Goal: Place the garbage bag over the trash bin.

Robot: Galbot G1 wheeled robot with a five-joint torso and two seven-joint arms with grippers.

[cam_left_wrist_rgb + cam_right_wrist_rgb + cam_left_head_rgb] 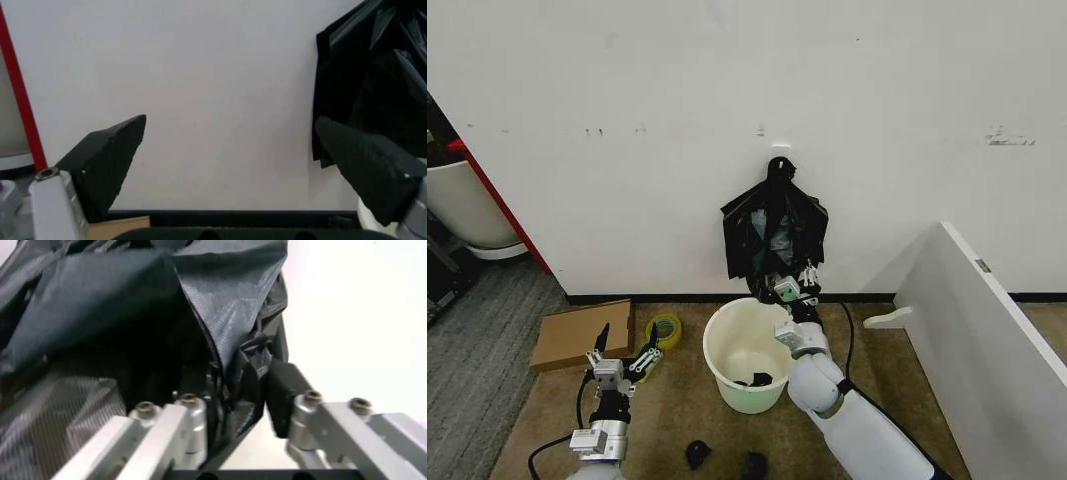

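Observation:
The white trash bin [745, 352] stands on the floor below a black house-shaped stack [774, 225] hung on the wall by its knot. My right gripper [800, 276] is raised over the bin's far rim to the stack's lower edge. In the right wrist view, glossy wrinkled film of the garbage bag [227, 315] hangs down between the fingers of my right gripper [240, 390]. The jaws stand narrowed around that fold with a gap left. My left gripper [630, 336] is raised at the left, open and holding nothing. It faces the wall in its own view [230, 124].
A black scrap [758, 380] lies inside the bin. Two more scraps [697, 452] are on the floor in front. Cardboard [582, 333] and a yellow tape roll [664, 330] lie left of the bin. A white partition [987, 330] stands on the right, and a red-edged white tub [467, 205] is at far left.

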